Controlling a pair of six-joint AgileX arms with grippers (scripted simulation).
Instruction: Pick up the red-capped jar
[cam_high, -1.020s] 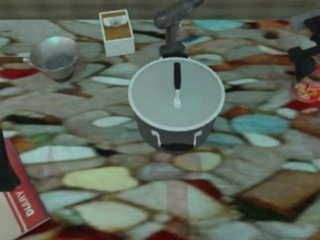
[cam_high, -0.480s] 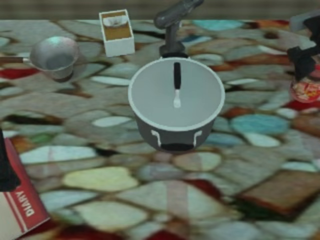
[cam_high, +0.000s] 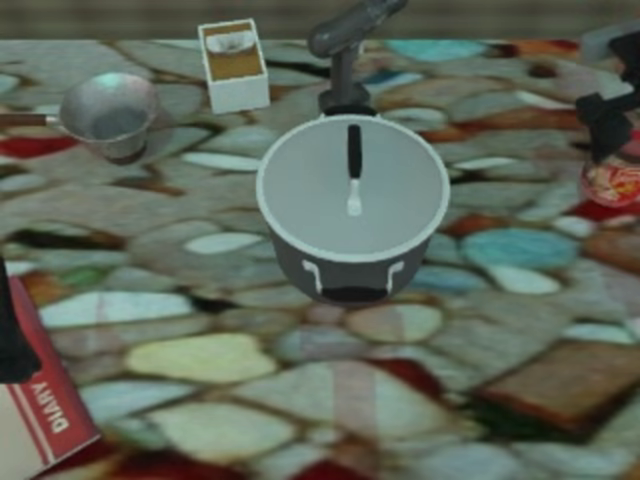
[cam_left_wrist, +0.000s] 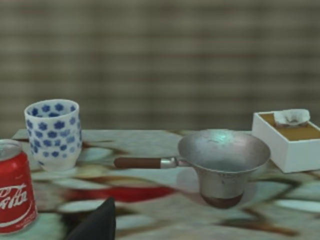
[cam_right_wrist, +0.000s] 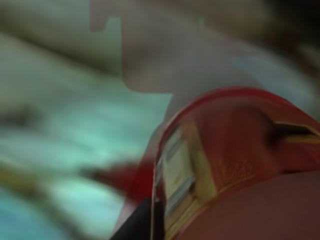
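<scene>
The table (cam_high: 200, 250), patterned like coloured pebbles, runs back to a drab striped wall. At its middle stands the big grey lidded pot (cam_high: 352, 205), a dark stand-like object just behind it, walling off the right side from the left. Far left sit a conical metal saucepan with a brown handle (cam_high: 108, 115) and a white open box (cam_high: 234, 65); a red "DIARY" book (cam_high: 40, 420) lies near left.

The right gripper (cam_high: 606, 125) hangs at the far right edge, directly over the small clear jar with a red cap and red-yellow label (cam_high: 612, 183), probably placed for a top-down grasp. The jar fills the right wrist view, but whether the fingers have closed on it I cannot tell.

The left gripper (cam_high: 12, 345) sits parked at the near left edge.
</scene>
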